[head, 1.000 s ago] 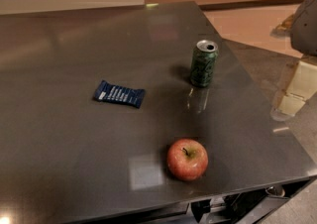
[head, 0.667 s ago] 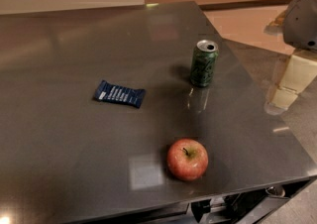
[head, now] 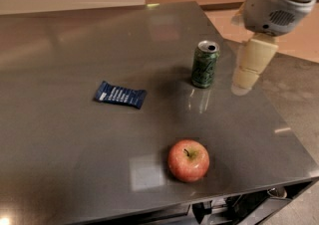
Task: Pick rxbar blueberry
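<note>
The rxbar blueberry (head: pixel 120 94) is a flat dark-blue wrapper with white text, lying flat on the grey table (head: pixel 60 159), left of centre. My gripper (head: pixel 250 67) hangs from the grey arm at the upper right, over the table's right edge, just right of the green can. It is well to the right of the bar and holds nothing that I can see.
A green soda can (head: pixel 205 64) stands upright between the bar and the gripper. A red apple (head: pixel 188 160) sits near the front edge. The table's right edge runs diagonally under the gripper, with floor beyond it.
The arm and gripper have moved left, from the right border in over the table's right edge toward the can. The bar, can and apple have not moved.
</note>
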Robot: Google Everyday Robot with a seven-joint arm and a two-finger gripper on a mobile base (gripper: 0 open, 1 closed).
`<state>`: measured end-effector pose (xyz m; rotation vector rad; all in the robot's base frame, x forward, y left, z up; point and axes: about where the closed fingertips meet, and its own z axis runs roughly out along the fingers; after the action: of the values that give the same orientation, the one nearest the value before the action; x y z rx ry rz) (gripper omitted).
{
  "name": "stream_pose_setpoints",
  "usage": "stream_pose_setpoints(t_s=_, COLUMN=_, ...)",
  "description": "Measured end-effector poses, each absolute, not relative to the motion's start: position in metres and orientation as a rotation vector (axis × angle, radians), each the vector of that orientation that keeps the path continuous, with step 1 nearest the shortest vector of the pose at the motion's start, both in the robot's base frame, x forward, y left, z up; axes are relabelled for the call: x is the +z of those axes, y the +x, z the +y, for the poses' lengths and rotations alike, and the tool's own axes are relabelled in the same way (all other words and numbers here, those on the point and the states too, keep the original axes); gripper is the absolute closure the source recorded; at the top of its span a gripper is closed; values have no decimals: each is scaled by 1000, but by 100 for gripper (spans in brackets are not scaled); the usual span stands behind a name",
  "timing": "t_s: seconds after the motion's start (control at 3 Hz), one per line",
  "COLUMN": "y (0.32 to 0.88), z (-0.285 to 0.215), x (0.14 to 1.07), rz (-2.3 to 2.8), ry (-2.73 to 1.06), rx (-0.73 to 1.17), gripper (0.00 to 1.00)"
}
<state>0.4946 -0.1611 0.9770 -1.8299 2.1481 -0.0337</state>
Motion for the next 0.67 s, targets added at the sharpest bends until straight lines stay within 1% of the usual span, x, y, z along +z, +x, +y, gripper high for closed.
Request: stream_pose_setpoints(t_s=0.67, y=541, z=-93, x=951, rz=2082, ry=-1907, rx=75, gripper=0)
